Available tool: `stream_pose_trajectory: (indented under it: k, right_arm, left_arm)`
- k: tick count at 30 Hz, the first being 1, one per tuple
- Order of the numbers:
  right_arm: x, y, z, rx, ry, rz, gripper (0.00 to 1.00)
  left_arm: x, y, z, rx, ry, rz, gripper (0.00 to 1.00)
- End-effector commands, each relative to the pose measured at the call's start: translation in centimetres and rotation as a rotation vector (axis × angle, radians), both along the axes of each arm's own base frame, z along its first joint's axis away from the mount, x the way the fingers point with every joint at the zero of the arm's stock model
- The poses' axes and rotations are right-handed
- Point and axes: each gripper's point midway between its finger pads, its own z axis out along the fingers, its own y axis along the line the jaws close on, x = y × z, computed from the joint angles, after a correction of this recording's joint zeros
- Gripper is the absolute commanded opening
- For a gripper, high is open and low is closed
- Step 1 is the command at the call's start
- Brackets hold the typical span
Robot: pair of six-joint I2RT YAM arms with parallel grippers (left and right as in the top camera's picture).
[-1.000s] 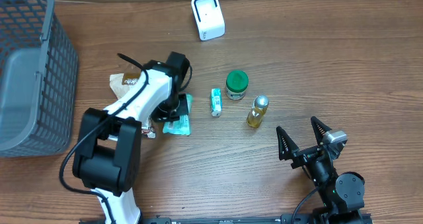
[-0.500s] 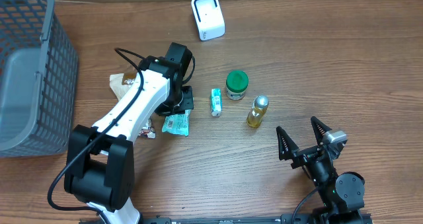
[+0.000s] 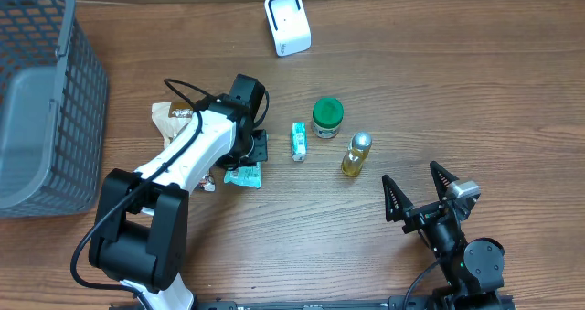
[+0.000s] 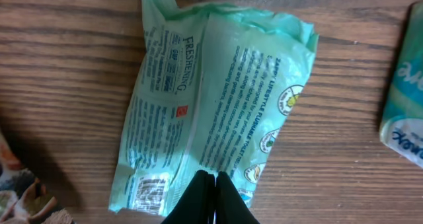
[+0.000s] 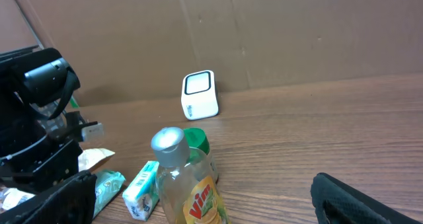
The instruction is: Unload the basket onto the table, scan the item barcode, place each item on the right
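The item under my left gripper (image 3: 248,157) is a mint-green soft packet (image 3: 245,174) lying flat on the wooden table. The left wrist view shows the packet (image 4: 218,92) printed side up, with its barcode (image 4: 151,192) near the lower left corner. The left gripper (image 4: 213,176) is shut, its tips together over the packet's lower edge; whether they pinch a fold I cannot tell. The white scanner (image 3: 287,23) stands at the back of the table, well away. My right gripper (image 3: 418,189) rests open at the front right, holding nothing.
A small tissue pack (image 3: 298,141), a green-lidded jar (image 3: 327,116) and a yellow Vim bottle (image 3: 356,155) stand right of the packet. A brown snack bag (image 3: 174,116) lies to its left. A grey mesh basket (image 3: 37,100) fills the left edge.
The left arm swung out slightly and came back, staying shut. The green packet still lies in the same place, partly covered. The right arm has not moved.
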Motion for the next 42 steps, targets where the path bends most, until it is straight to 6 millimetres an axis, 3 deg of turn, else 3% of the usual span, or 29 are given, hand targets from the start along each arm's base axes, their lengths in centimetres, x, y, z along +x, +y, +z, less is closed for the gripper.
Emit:
stream_pose_trajectory:
  k: [1, 13, 18, 21, 25, 32, 34, 36, 42]
  right_arm:
    - [0.0, 0.0, -0.3, -0.007, -0.003, -0.001, 1.00]
    - [0.0, 0.1, -0.3, -0.007, -0.003, -0.001, 1.00]
    - [0.0, 0.1, -0.3, -0.007, -0.002, -0.001, 1.00]
    - [0.0, 0.1, -0.3, -0.007, -0.002, -0.001, 1.00]
    - [0.0, 0.0, -0.3, -0.007, -0.003, -0.001, 1.00]
    - [0.0, 0.1, -0.3, -0.007, -0.003, -0.001, 1.00]
    - [0.0, 0.0, -0.3, -0.007, -0.003, -0.001, 1.00]
    - [0.0, 0.1, -0.3, -0.007, -0.002, -0.001, 1.00]
    - [0.0, 0.0, -0.3, -0.007, -0.002, -0.001, 1.00]
  left_arm:
    - [-0.8, -0.1, -1.0, 0.004, 0.014, -0.035, 0.07]
    - [-1.1, -0.7, -2.2, -0.035, 0.009, -0.091, 0.15]
    - [-1.8, -0.4, -4.1, -0.012, 0.068, -0.089, 0.20]
    - [-2.2, -0.2, -4.5, -0.005, 0.091, -0.088, 0.13]
    - [-1.1, -0.4, -2.8, -0.001, 0.054, -0.087, 0.09]
    - [3.7, -2.0, 4.3, -0.052, -0.126, -0.088, 0.17]
    - [4.2, -2.2, 4.4, -0.058, -0.146, -0.088, 0.22]
    - [4.4, -2.3, 4.1, -0.059, -0.148, -0.087, 0.33]
    - [4.6, -2.1, 1.8, -0.031, -0.111, -0.085, 0.34]
